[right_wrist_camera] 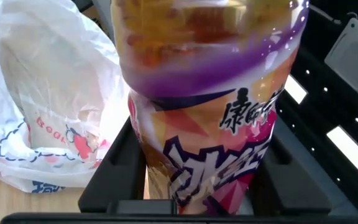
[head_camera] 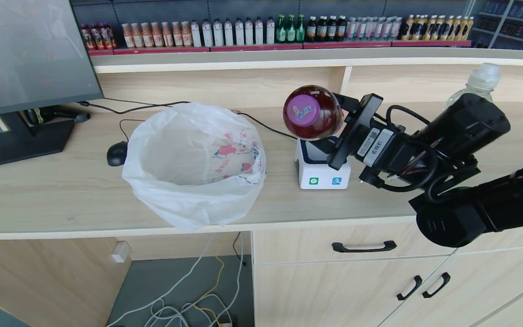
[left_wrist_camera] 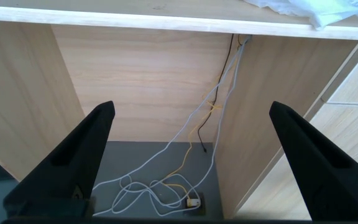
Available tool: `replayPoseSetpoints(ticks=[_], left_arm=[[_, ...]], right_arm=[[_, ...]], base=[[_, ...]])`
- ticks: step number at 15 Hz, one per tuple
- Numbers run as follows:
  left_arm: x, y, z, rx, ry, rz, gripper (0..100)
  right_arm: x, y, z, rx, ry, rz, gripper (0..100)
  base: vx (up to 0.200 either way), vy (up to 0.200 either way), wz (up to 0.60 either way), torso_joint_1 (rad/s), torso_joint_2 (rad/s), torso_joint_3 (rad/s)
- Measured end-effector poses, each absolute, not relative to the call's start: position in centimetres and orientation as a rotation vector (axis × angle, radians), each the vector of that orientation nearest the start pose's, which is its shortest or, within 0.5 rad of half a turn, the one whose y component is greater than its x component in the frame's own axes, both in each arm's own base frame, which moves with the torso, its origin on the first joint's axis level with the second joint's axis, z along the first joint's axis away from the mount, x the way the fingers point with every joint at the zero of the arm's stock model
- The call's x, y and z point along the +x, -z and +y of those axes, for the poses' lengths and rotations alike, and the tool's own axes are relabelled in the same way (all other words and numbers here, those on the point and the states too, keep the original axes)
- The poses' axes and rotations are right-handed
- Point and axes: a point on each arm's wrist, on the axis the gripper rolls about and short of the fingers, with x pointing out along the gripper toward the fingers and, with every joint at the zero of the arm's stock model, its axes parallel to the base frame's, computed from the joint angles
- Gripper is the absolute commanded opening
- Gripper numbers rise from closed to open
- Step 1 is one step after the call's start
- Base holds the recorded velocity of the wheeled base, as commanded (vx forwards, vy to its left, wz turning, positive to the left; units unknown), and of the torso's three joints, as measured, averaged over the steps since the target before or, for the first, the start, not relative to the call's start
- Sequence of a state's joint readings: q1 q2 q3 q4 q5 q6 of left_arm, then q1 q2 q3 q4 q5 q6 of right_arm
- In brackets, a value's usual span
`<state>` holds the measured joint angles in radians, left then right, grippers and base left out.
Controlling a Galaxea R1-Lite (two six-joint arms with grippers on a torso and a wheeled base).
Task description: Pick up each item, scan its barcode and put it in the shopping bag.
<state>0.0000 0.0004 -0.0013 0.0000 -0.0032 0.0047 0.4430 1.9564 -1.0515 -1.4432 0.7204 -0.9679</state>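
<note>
Gripping drink bottle over scanner, R end effector sits beside open-mouthed shopping bag; L end effector spread wide.

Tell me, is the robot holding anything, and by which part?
Yes: the right pincer grips a drink bottle around its labelled body. The left pincer is open, empty.

My right arm stretches in from four o'clock, wrist angled towards ten o'clock. My right gripper is clamped on the dark-red plastic drink bottle, which stands upright in the grip. Down low, my left gripper points forward, black fingers spread wide.
</note>
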Motion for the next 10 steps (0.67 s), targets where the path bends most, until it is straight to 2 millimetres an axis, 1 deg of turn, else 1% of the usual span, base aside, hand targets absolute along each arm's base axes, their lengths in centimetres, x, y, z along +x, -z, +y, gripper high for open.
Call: replayPoseSetpoints(ticks=[2,6,10], left_arm=[[-2.3,-7.6,0.0,0.005,0.003,-0.001,100],[-2.3,-7.6,0.0,0.005,0.003,0.0,100],[-2.3,-7.6,0.0,0.005,0.003,0.0,100]], right_arm=[[32.5,-23.1,16.9,-0.915,-0.832,-1.067,0],[32.8,-22.2,16.1,-0.923,-0.844,-1.029,0],[33.1,-22.1,15.4,-0.934,-0.828,-1.017,0]], base=[[0.0,0.0,0.0,0.0,0.0,0.0],[0.0,0.0,0.0,0.0,0.0,0.0],[0.0,0.0,0.0,0.0,0.0,0.0]])
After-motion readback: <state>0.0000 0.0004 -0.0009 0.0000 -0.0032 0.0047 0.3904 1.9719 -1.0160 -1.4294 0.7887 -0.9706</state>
